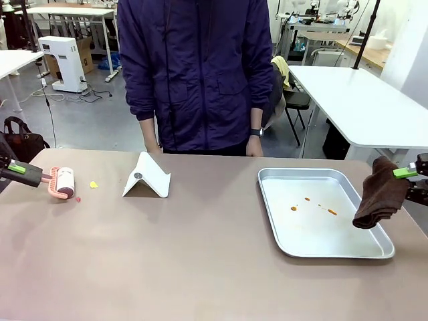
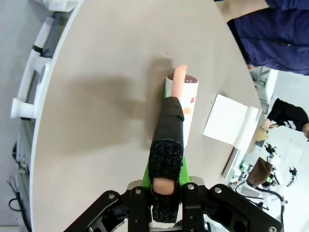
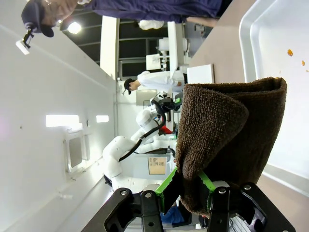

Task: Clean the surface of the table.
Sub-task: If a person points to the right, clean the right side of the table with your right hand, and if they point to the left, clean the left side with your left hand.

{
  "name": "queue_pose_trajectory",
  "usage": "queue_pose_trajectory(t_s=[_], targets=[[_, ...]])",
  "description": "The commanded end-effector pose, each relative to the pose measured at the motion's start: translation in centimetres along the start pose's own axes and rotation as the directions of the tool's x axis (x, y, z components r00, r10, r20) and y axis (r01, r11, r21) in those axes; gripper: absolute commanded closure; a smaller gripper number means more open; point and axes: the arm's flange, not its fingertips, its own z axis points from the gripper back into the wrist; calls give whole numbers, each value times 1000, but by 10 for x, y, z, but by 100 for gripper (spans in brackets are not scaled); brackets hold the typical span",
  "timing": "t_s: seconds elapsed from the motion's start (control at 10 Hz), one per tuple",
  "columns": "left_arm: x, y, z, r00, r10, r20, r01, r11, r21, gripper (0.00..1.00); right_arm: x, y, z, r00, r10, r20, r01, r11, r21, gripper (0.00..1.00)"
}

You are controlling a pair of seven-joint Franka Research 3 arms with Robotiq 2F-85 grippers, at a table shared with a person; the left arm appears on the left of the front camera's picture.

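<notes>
The brownish-tan table spreads across the front view. At its far left my left gripper is shut on the handle of a lint roller, whose head rests on the tabletop. The left wrist view shows the roller beyond my gripper, lying on the table. A yellow crumb and a red crumb lie beside the roller. My right gripper is shut on a brown cloth that hangs above the tray's right edge. In the right wrist view the cloth is bunched between my gripper fingers.
A shiny metal tray with orange stains sits at the right. A white folded stand sits left of centre. A person in a dark blue jacket stands at the far edge, hands down. White-topped tables stand behind.
</notes>
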Motion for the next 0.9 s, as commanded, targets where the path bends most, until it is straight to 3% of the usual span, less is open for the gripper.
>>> queue_pose_trajectory(t_s=[0.0,0.8], targets=[[-3,14,-24,998,-8,-56,14,993,119,78,0,7,1,1000,-19,10,19,1000,-10,97],[-27,-35,-76,989,-107,-107,121,983,137,78,0,7,1,1000,-19,10,19,1000,-10,97]])
